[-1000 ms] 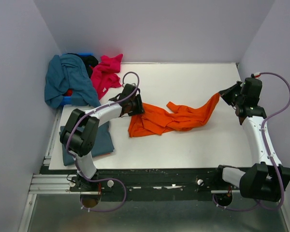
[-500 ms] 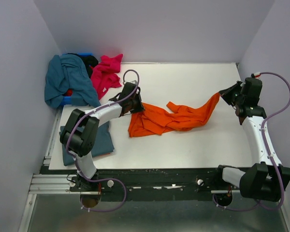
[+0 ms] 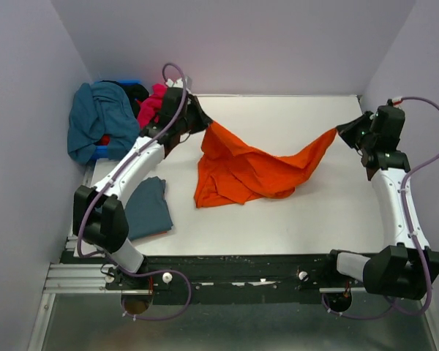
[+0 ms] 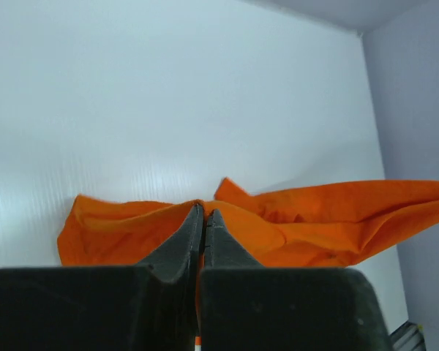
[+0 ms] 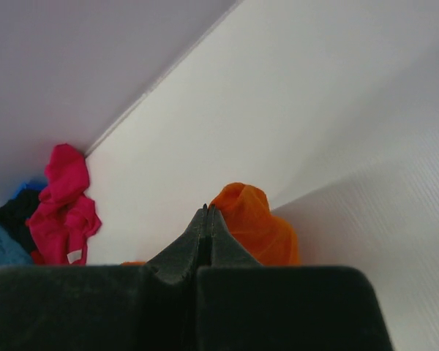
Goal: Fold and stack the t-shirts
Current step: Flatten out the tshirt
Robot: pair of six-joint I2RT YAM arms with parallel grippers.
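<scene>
The bright orange t-shirt (image 3: 249,167) hangs between my two grippers above the white table, its lower part bunched on the surface. My left gripper (image 3: 205,123) is shut on its left corner near the back left. In the left wrist view the dark fingers (image 4: 177,248) pinch orange cloth (image 4: 314,219). My right gripper (image 3: 339,131) is shut on the shirt's right corner at the far right; orange cloth (image 5: 252,223) shows beside its tips (image 5: 205,210). A slate blue-grey t-shirt (image 3: 146,208) lies folded at the front left.
At the back left a blue bin (image 3: 99,151) holds a teal t-shirt (image 3: 99,121), a dark garment (image 3: 135,91) and a magenta-pink t-shirt (image 3: 150,108), also seen from the right wrist (image 5: 62,205). Grey walls (image 3: 29,110) close in the table (image 3: 293,219) on three sides.
My left gripper closed on the orange shirt's left corner and lifted it up and back toward the far left. The cloth now sags between both grippers. The right gripper shifted slightly up.
</scene>
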